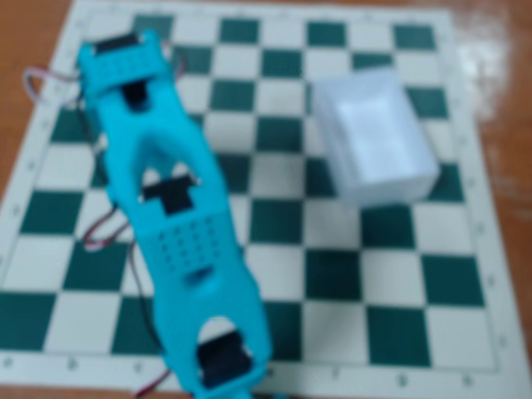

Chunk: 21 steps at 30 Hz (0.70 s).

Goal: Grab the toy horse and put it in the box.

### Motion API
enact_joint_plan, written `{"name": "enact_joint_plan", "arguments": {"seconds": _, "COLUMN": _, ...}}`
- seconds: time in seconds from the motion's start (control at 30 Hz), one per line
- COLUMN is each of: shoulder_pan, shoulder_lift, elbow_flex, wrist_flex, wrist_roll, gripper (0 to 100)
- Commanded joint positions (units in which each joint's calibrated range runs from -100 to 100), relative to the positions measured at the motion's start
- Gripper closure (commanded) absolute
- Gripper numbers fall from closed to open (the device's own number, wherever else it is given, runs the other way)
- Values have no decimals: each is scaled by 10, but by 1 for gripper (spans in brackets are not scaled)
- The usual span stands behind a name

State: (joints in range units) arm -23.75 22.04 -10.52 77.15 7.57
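The whole fixed view is blurred. My turquoise arm stretches from the near edge up to the far left of the chessboard mat. Its wrist block hangs over the far-left squares and covers the gripper's fingers, so whether they are open or shut does not show. The toy horse is hidden. The white open-top box stands on the right half of the board, well to the right of the arm, and nothing shows inside it.
Red, black and white cables loop off the arm's left side. The mat lies on a brown wooden table, which shows around its edges.
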Motion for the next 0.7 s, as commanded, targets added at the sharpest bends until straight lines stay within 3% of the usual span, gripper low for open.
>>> {"name": "enact_joint_plan", "arguments": {"seconds": 0.0, "shoulder_pan": 5, "shoulder_lift": 11, "elbow_flex": -44, "wrist_flex": 6, "wrist_roll": -1, "gripper": 64}}
{"name": "enact_joint_plan", "arguments": {"seconds": 0.67, "shoulder_pan": 12, "shoulder_lift": 124, "elbow_flex": -141, "wrist_flex": 7, "wrist_roll": -1, "gripper": 66}}
